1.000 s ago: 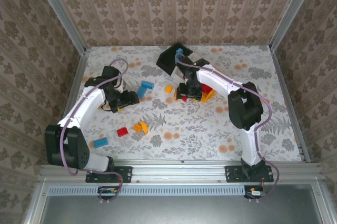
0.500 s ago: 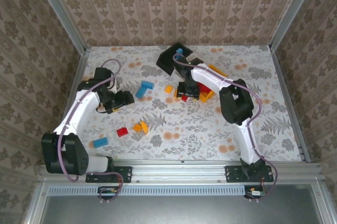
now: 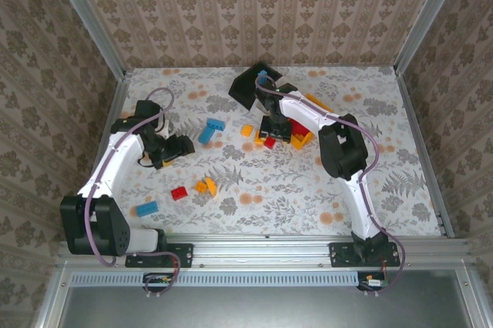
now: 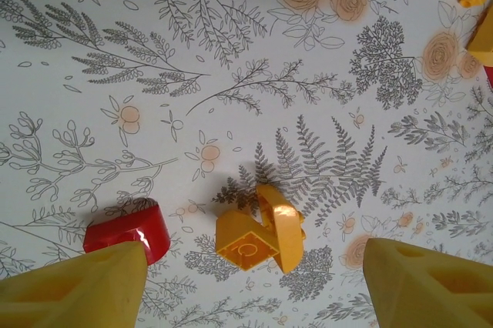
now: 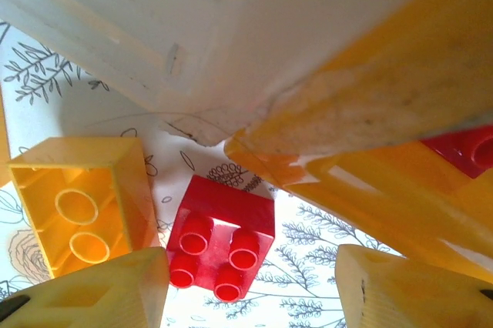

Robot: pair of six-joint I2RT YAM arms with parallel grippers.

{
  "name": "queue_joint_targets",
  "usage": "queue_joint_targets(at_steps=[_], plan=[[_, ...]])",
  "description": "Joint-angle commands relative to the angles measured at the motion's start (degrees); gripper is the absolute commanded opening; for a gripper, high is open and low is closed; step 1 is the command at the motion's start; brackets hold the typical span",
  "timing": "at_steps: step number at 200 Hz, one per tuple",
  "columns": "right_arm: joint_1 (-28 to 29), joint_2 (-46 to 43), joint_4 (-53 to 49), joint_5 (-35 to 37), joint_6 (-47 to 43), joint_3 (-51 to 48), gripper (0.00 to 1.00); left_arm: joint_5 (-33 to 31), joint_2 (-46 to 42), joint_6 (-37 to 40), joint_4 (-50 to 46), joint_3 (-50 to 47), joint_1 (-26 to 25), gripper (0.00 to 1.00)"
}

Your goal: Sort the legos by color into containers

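Note:
My left gripper [image 3: 174, 148] [image 4: 254, 266] stands open above the table. A pair of joined orange legos [image 4: 258, 232] lies on the floor between its fingers, and a red lego [image 4: 123, 234] lies by the left finger. My right gripper [image 3: 273, 135] [image 5: 250, 266] is open and low beside the orange-yellow bin [image 3: 306, 137] [image 5: 385, 185]. A red four-stud lego [image 5: 219, 247] lies between its fingers, close to the left one. A yellow lego [image 5: 77, 205] lies left of that. The black bin [image 3: 248, 88] stands tilted at the back with a blue lego [image 3: 263, 76] in it.
Loose legos lie on the patterned floor: blue [image 3: 212, 129], orange [image 3: 247, 130], red [image 3: 179, 193], orange [image 3: 206, 185] and blue [image 3: 146, 209]. A white bin wall [image 5: 192, 28] rises just behind the right gripper. Red legos [image 3: 299, 129] lie in the orange-yellow bin.
The left arm has drawn back a little to the left. The right arm's elbow has swung left while its gripper stayed by the orange-yellow bin, and its jaws have narrowed slightly.

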Motion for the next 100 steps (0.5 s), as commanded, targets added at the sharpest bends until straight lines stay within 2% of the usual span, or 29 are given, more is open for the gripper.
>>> queue_joint_targets(at_steps=[1, 66, 100], plan=[[-0.7, 3.3, 1.6, -0.5, 0.9, 0.3, 0.60, 1.0, -1.4, 1.4, -2.2, 0.9, 0.6, 0.75], [-1.0, 3.2, 3.8, -2.3, 0.9, -2.5, 0.57, 1.3, -1.7, 0.7, -2.1, 0.8, 0.5, 0.75], [-0.6, -1.2, 5.3, -0.9, 1.8, -9.7, 0.52, 2.3, -2.2, -0.7, 0.0, -1.1, 0.6, 0.75]])
